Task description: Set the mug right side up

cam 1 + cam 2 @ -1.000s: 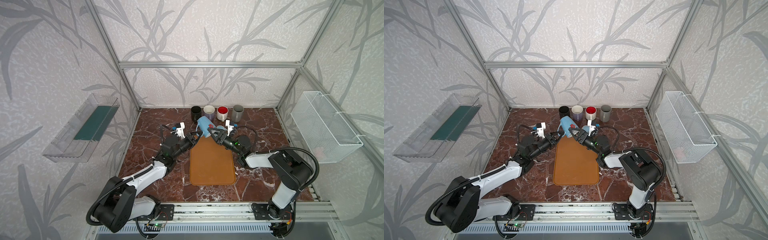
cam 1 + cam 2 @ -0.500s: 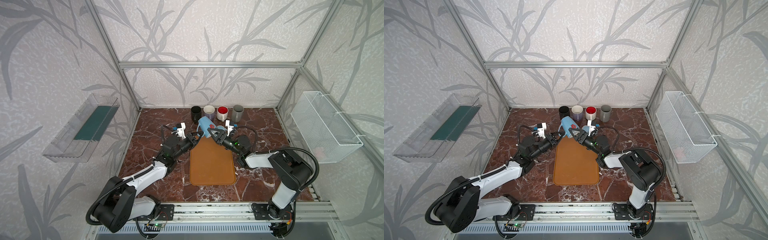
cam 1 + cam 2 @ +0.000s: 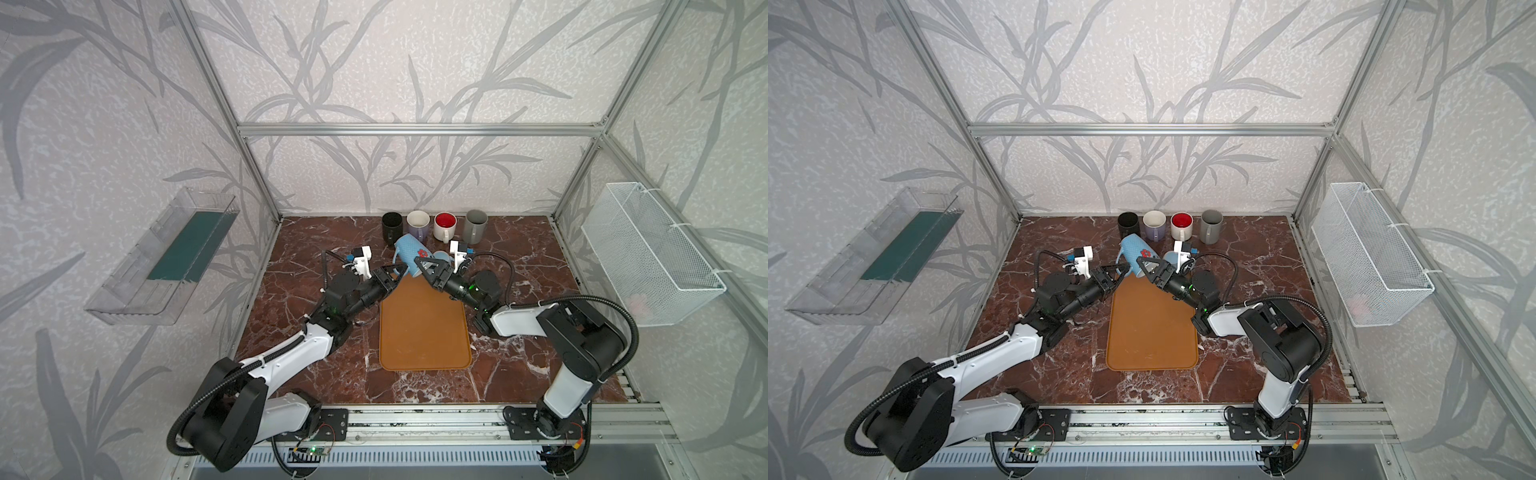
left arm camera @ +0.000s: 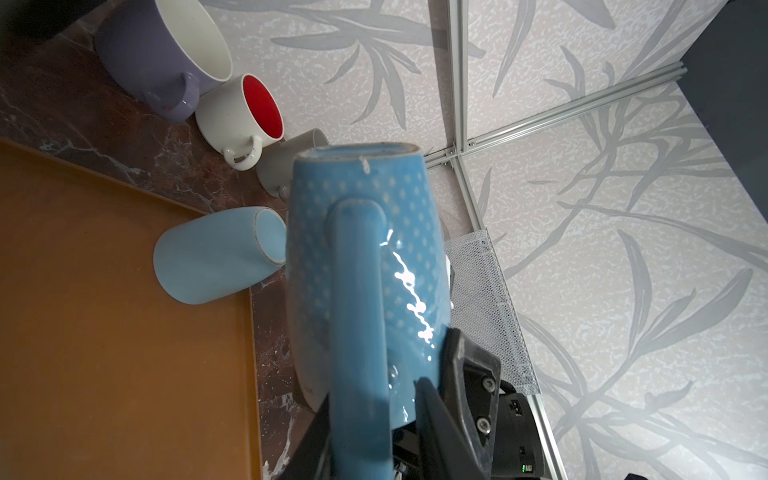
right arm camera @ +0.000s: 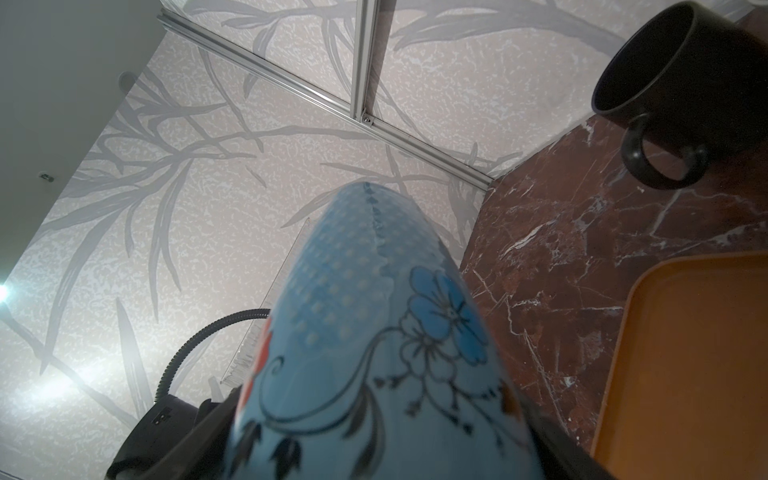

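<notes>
**Clerk:** Item one, blue dotted mug (image 3: 409,254) (image 3: 1136,252), flower print on the side. Location?

**Checker:** Raised over the far end of the orange tray (image 3: 424,332), between both arms. It is tilted, with the base up toward the back wall and the mouth down toward the right arm. The handle (image 4: 359,316) faces the left arm.

**Clerk:** Right tool (image 3: 419,266)?

**Checker:** Spread wide across the body near the mouth, one finger on either flank. It is holding the mug.

**Clerk:** Left tool (image 3: 394,272)?

**Checker:** Narrow, with its fingers (image 4: 309,440) set either side of the handle. In the left wrist view one finger stands a little off the handle. Whether it grips, cannot tell.

**Clerk:** Nearby stock?

**Checker:** One pale blue cup (image 4: 216,253), standing upside down at the tray's far corner, just beside the mug. Behind it, four stand upright in a row along the back wall: black mug (image 3: 392,224), lilac mug (image 3: 417,222), white mug with red inside (image 3: 444,224), grey mug (image 3: 475,224).

**Clerk:** Fixtures?

**Checker:** Red-brown marbled counter (image 3: 540,257) under all of it. Wire basket (image 3: 648,257) on the right wall, clear plastic bin (image 3: 166,257) on the left wall.
</notes>
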### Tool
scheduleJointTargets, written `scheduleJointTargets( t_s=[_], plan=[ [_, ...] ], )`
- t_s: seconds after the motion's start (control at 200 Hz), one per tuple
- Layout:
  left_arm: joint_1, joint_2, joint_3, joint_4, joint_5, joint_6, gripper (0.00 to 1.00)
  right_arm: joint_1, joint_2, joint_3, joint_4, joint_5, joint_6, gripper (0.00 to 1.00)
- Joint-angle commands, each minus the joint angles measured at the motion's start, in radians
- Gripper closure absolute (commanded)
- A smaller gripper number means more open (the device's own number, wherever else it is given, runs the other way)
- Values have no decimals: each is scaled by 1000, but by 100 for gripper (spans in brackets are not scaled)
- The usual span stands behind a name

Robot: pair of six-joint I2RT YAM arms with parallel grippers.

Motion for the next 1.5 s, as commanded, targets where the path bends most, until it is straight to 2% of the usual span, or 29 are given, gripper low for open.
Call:
scheduleJointTargets(
  t_s=[0.0, 0.545, 1.045, 1.494],
  plan=[
    [-6, -34, 16, 19, 1, 16, 66, 3, -8, 9, 65, 6, -1, 33],
    [-6, -28, 12, -109, 14, 82, 64, -1, 17, -31, 76, -3, 40, 40],
    [-30, -35, -49, -255, 46, 165, 64, 2, -9, -158, 17, -40, -10, 41],
    [-51, -30, -65, -406, 11, 262, 64, 12, 89, -218, 66, -19, 2, 43]
  ],
)
